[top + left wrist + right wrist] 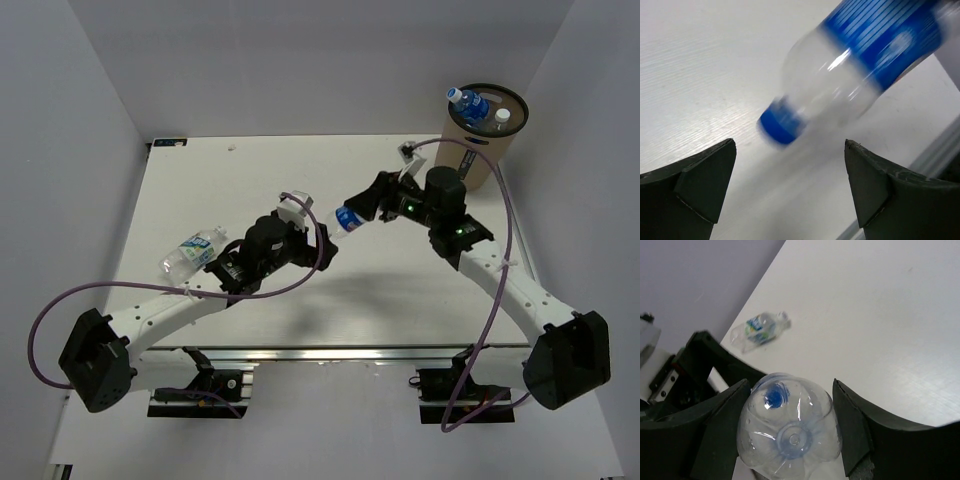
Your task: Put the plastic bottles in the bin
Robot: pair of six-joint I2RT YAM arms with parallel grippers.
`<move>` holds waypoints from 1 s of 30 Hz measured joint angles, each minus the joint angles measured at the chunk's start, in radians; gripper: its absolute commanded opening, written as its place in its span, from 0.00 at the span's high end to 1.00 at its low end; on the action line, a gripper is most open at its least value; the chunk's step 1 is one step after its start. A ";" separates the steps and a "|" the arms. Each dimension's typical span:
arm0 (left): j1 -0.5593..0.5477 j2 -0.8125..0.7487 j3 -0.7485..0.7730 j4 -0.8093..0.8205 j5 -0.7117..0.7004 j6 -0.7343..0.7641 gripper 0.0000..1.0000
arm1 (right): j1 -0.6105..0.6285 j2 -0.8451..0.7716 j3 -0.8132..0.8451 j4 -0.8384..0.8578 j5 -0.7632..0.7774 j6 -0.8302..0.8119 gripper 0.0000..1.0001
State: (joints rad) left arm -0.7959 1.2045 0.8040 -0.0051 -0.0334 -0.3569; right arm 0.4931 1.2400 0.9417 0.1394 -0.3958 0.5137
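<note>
The right gripper (790, 385) is pinching the held bottle (790, 435), a clear plastic bottle with a blue label. One finger is pressing on each side of its body and its base is facing the wrist camera. The bottle's blue cap is pointing away from this gripper, toward the left gripper (790, 147). The left gripper's jaws are standing spread, with the cap just ahead of the gap and touching neither finger.

The bin (508, 150) is standing behind the right gripper's wrist, on the far right corner of the table (250, 170). It is holding two bottles upright: the blue-capped bottle (467, 100) and the white-capped bottle (500, 120).

The lying bottle (195, 250) is resting on its side on the white table, behind the left gripper and beside that arm. Plain pale walls are enclosing the table on three sides.

Count: four bottles, one bin, two grippers.
</note>
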 measured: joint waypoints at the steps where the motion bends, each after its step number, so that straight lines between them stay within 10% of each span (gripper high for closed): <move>1: 0.000 0.000 0.003 -0.004 -0.030 -0.004 0.02 | -0.026 0.001 0.029 -0.015 0.009 -0.011 0.91; 14: 0.035 0.035 0.070 -0.108 -0.401 -0.063 0.02 | -0.410 0.229 0.663 -0.223 0.375 -0.223 0.92; 23: 0.310 0.138 0.141 -0.171 -0.390 -0.104 0.02 | -0.601 0.620 1.234 -0.337 0.608 -0.360 0.93; 30: 0.492 0.193 0.195 -0.231 -0.327 -0.136 0.02 | -0.718 0.806 1.266 -0.386 0.599 -0.417 0.92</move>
State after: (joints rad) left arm -0.3035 1.3979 0.9993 -0.2359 -0.3607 -0.4931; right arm -0.2253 2.0457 2.2082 -0.2466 0.2035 0.0971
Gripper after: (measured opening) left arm 0.984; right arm 0.694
